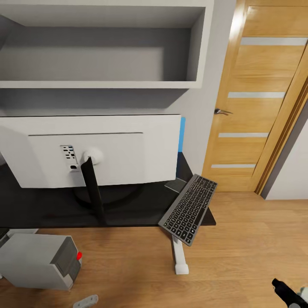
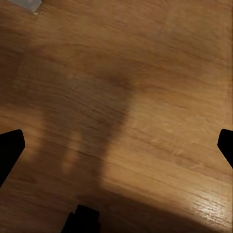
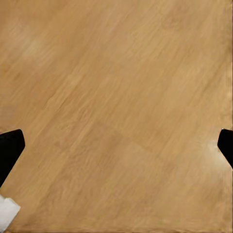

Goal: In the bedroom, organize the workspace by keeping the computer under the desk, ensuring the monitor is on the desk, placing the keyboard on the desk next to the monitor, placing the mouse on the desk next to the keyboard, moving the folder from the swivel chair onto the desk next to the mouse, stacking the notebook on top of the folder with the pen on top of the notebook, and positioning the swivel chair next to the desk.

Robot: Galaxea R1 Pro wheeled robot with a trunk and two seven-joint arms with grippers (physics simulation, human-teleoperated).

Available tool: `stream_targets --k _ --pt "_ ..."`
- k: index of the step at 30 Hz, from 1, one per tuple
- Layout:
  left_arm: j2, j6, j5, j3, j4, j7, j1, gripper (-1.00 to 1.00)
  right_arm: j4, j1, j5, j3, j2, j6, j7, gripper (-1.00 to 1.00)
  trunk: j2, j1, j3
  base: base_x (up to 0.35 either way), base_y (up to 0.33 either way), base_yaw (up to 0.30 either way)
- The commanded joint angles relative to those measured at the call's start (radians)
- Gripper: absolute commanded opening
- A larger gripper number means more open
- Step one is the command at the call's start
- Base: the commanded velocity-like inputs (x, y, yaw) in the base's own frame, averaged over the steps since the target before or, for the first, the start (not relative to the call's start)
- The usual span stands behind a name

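1. Desk (image 1: 51, 205): matt black top, white legs. It is the landmark for everything below.
2. Monitor (image 1: 128, 149) stands on the desk, white back with a small port panel showing, thin black stand.
3. Keyboard (image 1: 188, 208), silver frame and dark keys, lies angled on the desk's end by the door, one end overhanging the edge.
4. Computer (image 1: 40, 261), a grey tower, sits on the wood floor (image 3: 121, 97) in front of the desk.
5. Blue sliver, possibly the folder (image 1: 182, 132), shows behind the monitor.
6. Left gripper (image 2: 116, 145) and right gripper (image 3: 116, 145): fingers spread wide over the floor, nothing held.
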Motion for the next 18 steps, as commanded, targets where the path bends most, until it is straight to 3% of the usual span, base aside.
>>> stream_targets --k 1,3,10,18 --pt "0.001 0.004 0.009 -0.005 -0.002 0.008 0.000 1.00 0.031 0.000 0.019 0.001 0.001 -0.011 -0.004 1.00 -0.001 0.000 -0.001 0.000 0.000 0.000" --pt "0.000 0.004 0.009 -0.005 -0.003 0.007 0.000 1.00 0.125 0.000 0.083 0.003 0.008 -0.081 0.001 1.00 -0.001 0.000 -0.001 0.000 0.000 0.000" --pt "0.001 0.005 0.010 -0.004 -0.008 0.007 0.000 1.00 0.275 0.000 0.200 0.009 0.048 -0.275 0.057 1.00 -0.001 0.000 -0.001 0.000 0.000 0.000" --pt "0.001 0.003 0.012 -0.002 0.025 0.008 0.000 1.00 0.402 0.000 0.332 0.012 0.069 -0.389 0.106 1.00 -0.001 0.000 -0.001 0.000 0.000 0.000"
